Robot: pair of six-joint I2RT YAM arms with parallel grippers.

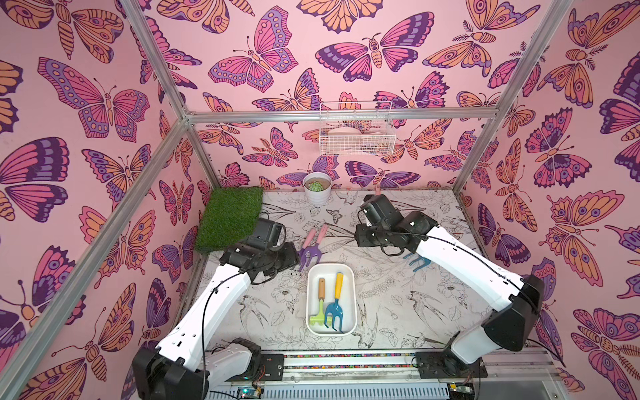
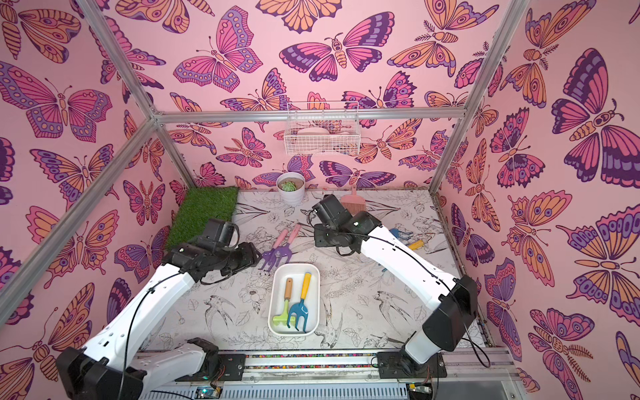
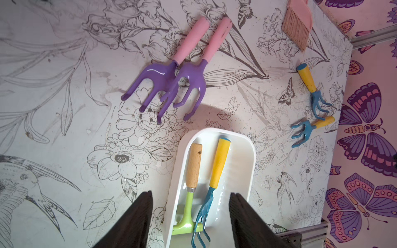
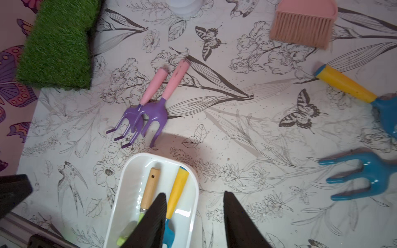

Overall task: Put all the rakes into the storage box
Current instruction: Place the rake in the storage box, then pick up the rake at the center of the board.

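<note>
Rake (image 1: 320,304) lies flat inside the storage box (image 1: 349,280), on the left-arm side, green head at the near end and wooden handle pointing to the far end. A blue fork (image 1: 335,308) with a yellow handle lies beside it; in the left wrist view its tines cross the rake head. I see the left gripper (image 3: 190,193) with fingers spread wide and nothing between them, raised off the table (image 1: 398,304). Right gripper (image 4: 194,193) reads the same: fingers apart, empty, raised. The box sits near the front centre, with bare table on both long sides. Beyond its far short rim lie the purple forks (image 1: 310,251), one overlapping the other, tines near the rim but apart from it. Two loose blue forks (image 3: 315,94) lie close to the table's right edge, partly under the right arm in both top views. A pink brush (image 2: 353,204) lies at the far edge, a plant pot (image 1: 317,188) stands against the back wall, and a grass mat (image 1: 230,218) fills the far left corner. A wire basket (image 1: 356,133) hangs on the back wall, well above everything.
</note>
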